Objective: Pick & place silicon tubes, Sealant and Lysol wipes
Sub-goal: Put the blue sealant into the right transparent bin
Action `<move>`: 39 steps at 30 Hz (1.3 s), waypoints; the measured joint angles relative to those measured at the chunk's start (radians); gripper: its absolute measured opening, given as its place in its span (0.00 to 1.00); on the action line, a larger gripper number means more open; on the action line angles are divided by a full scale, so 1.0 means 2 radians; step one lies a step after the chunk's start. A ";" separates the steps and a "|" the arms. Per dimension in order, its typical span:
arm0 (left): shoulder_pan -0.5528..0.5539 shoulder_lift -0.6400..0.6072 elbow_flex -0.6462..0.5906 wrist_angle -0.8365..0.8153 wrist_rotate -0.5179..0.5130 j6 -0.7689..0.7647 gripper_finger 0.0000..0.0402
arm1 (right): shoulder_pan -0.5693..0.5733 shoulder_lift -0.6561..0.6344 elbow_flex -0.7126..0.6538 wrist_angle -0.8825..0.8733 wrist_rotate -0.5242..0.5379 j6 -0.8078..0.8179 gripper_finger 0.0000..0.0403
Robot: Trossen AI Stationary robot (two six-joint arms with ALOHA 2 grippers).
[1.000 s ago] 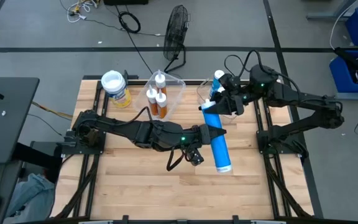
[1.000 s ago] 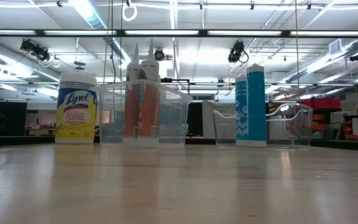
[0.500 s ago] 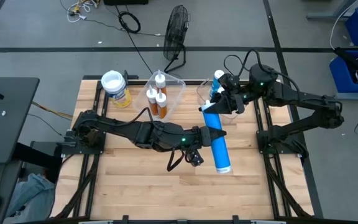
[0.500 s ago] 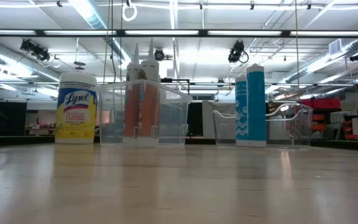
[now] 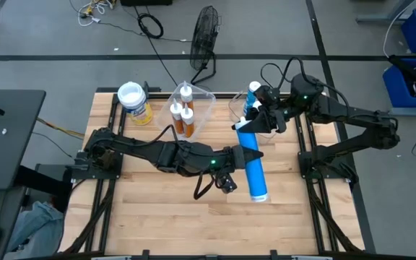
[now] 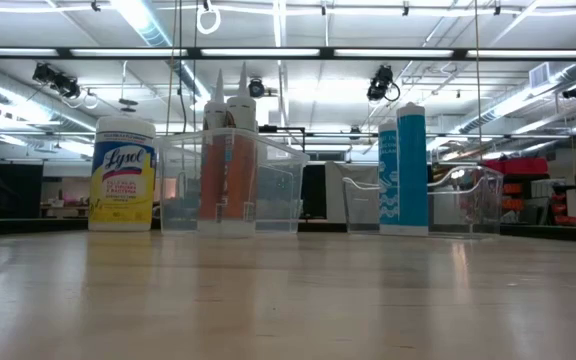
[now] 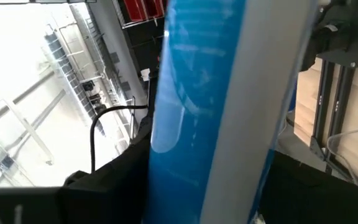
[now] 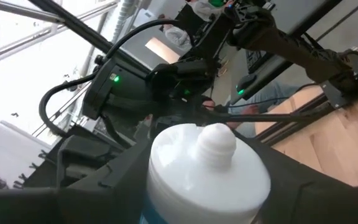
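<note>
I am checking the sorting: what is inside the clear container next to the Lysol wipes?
The clear container beside the Lysol wipes holds three upright orange tubes with white nozzles. Much of the container's floor shows from above, and nothing else can be seen lying there.

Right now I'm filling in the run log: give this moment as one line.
phase: handover aloft | left gripper: on blue tube mid-body | right gripper: on its nozzle end | Lysol wipes: standing, untouched
</note>
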 joint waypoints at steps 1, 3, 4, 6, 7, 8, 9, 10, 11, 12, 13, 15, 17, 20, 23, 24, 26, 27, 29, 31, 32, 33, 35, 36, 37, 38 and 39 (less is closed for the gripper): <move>0.000 0.000 0.000 0.000 -0.001 -0.006 0.61 | 0.000 0.000 0.000 0.000 -0.003 0.000 0.57; 0.000 0.000 0.000 -0.001 -0.002 -0.019 0.63 | 0.000 -0.003 0.000 -0.001 -0.005 0.001 0.56; 0.000 0.000 0.000 0.000 -0.005 -0.023 0.64 | 0.000 -0.004 0.000 -0.001 -0.005 0.002 0.56; 0.000 0.000 0.000 0.000 -0.010 -0.030 0.64 | 0.000 -0.008 0.000 -0.007 -0.004 0.004 0.56; 0.000 0.000 0.000 0.000 -0.010 -0.030 0.65 | 0.000 -0.010 0.000 -0.011 -0.003 0.004 0.56; 0.000 0.000 0.000 0.000 -0.011 -0.029 0.65 | 0.000 -0.013 0.000 -0.015 -0.003 0.004 0.55; 0.000 0.000 0.000 0.000 -0.012 -0.029 0.65 | 0.000 -0.016 0.000 -0.020 -0.002 0.004 0.55; 0.000 0.000 0.000 0.000 -0.012 -0.028 0.65 | 0.000 -0.020 0.000 -0.025 -0.001 0.004 0.55; 0.000 0.000 0.000 0.000 -0.012 -0.028 0.65 | 0.000 -0.023 0.000 -0.029 0.000 0.003 0.55; 0.000 0.000 0.000 0.000 -0.012 -0.027 0.65 | 0.000 -0.026 0.000 -0.034 0.001 0.003 0.55; 0.000 0.000 0.000 0.000 -0.013 -0.026 0.65 | 0.000 -0.027 0.000 -0.036 0.002 0.003 0.54; 0.000 0.000 0.000 0.000 -0.015 -0.026 0.65 | 0.000 -0.030 0.000 -0.040 0.003 0.002 0.54; 0.001 0.000 0.000 0.000 -0.015 -0.026 0.65 | 0.000 -0.031 0.000 -0.040 0.006 0.000 0.54; 0.004 0.000 0.000 -0.001 -0.015 -0.025 0.65 | 0.000 -0.030 0.000 -0.040 0.008 -0.004 0.54; 0.005 0.000 0.000 -0.001 -0.016 -0.025 0.65 | 0.001 -0.027 0.000 -0.039 0.010 -0.006 0.54; 0.005 0.000 0.000 -0.001 -0.015 -0.025 0.65 | 0.002 -0.024 0.000 -0.037 0.011 -0.007 0.54; 0.005 0.000 0.000 -0.002 -0.006 -0.026 0.65 | 0.002 -0.019 0.000 -0.032 0.009 -0.008 0.54; 0.005 0.000 0.000 -0.002 -0.002 -0.026 0.65 | 0.002 -0.016 0.001 -0.028 0.009 -0.007 0.54; 0.006 0.000 0.000 -0.003 0.003 -0.026 0.64 | 0.004 -0.008 0.001 -0.018 0.007 -0.003 0.54; 0.009 0.000 0.000 -0.005 0.009 -0.026 0.64 | 0.005 -0.001 0.001 -0.004 0.010 0.003 0.54; 0.011 0.000 0.000 -0.006 0.010 -0.026 0.64 | 0.005 0.003 0.001 0.002 0.011 0.006 0.54; 0.013 0.000 0.000 -0.006 0.011 -0.026 0.64 | 0.005 0.006 0.001 0.008 0.012 0.008 0.54; 0.016 0.000 0.000 -0.006 0.011 -0.025 0.64 | 0.005 0.011 0.001 0.017 0.016 0.009 0.54; 0.018 0.001 0.000 -0.006 0.011 -0.025 0.63 | 0.005 0.013 0.001 0.018 0.018 0.009 0.54; 0.019 0.001 0.000 -0.007 0.011 -0.025 0.63 | 0.005 0.014 0.001 0.018 0.020 0.009 0.54; 0.019 0.001 0.000 -0.007 0.011 -0.025 0.63 | 0.005 0.015 0.001 0.018 0.020 0.010 0.54; 0.019 0.001 0.000 -0.008 0.010 -0.026 0.62 | 0.005 0.015 0.001 0.018 0.020 0.010 0.54</move>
